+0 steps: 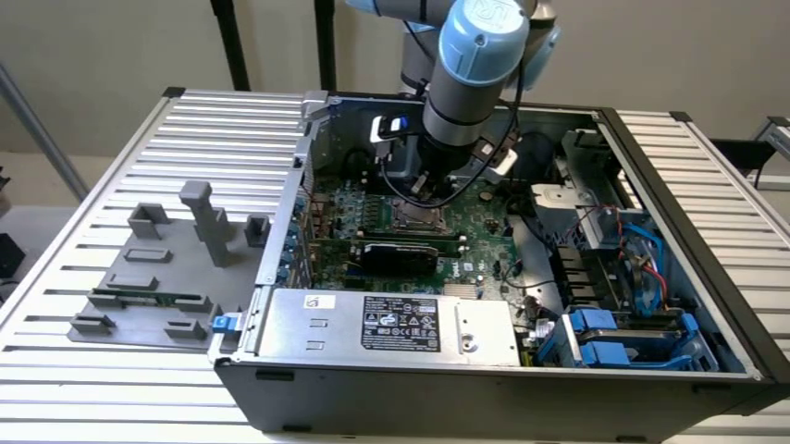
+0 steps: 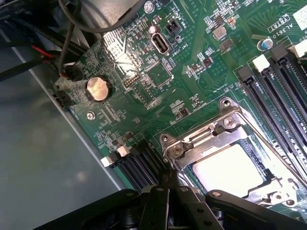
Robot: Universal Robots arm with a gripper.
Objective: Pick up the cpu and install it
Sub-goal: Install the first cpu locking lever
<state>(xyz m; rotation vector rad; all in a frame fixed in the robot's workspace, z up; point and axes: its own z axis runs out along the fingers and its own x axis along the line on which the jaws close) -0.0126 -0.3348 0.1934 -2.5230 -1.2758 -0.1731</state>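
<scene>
End effector (image 2: 169,184) closed, empty, poised at the socket frame's (image 2: 230,139) nine o'clock edge; cpu (image 2: 229,170) appears seated inside. Install step underway, latching likely remains.

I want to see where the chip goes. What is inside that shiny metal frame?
Inside the socket frame lies the cpu, its pale top showing. The shut tool hides the frame's near edge.

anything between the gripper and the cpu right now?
Nothing visible. In the wrist view the shut gripper sits at the edge of the socket frame, and the cpu lies bare inside it with no cable or cover across it.
</scene>
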